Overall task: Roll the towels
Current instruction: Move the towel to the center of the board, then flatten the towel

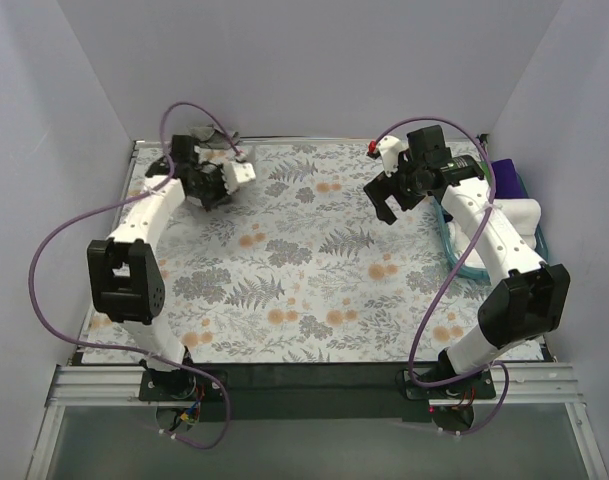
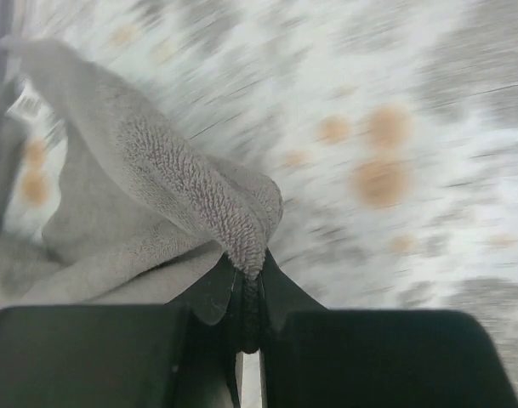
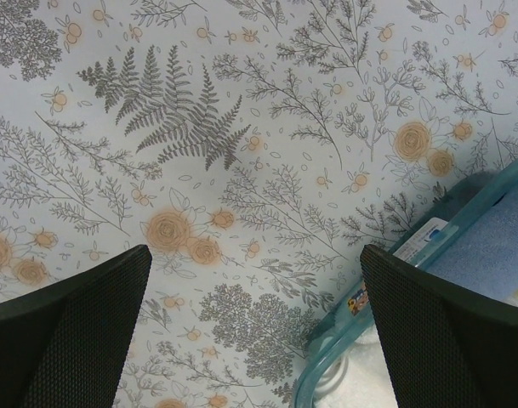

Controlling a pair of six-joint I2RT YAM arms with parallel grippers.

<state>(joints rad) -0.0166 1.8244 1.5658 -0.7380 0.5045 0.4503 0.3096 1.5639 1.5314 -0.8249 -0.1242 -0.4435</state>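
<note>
The grey-brown towel (image 2: pixel 156 170) is bunched at the far left corner of the tabletop (image 1: pixel 314 260), and one thick fold of its looped terry rises in a ridge straight into the left hand (image 2: pixel 250 263). That hand is pressed together on the fold: its two dark fingers (image 2: pixel 212 293) meet with only the cloth between them, and the nipped edge of the towel stands just above their tips. The rest of the towel slumps away to the left and below, lying loose in soft heaps. The flowered covering behind it is blurred in the left wrist view. The right hand (image 3: pixel 254 255) is well apart from the towel, over the far right part of the tabletop. Its fingers are spread wide and hold nothing, with bare fern and rose print showing between them. Just beside its right finger (image 3: pixel 446 331) sits the corner of a teal basket (image 3: pixel 327 374) at the right edge of the tabletop. A blue towel (image 3: pixel 488 246) and a white towel (image 3: pixel 361 393) lie inside the basket.
</note>
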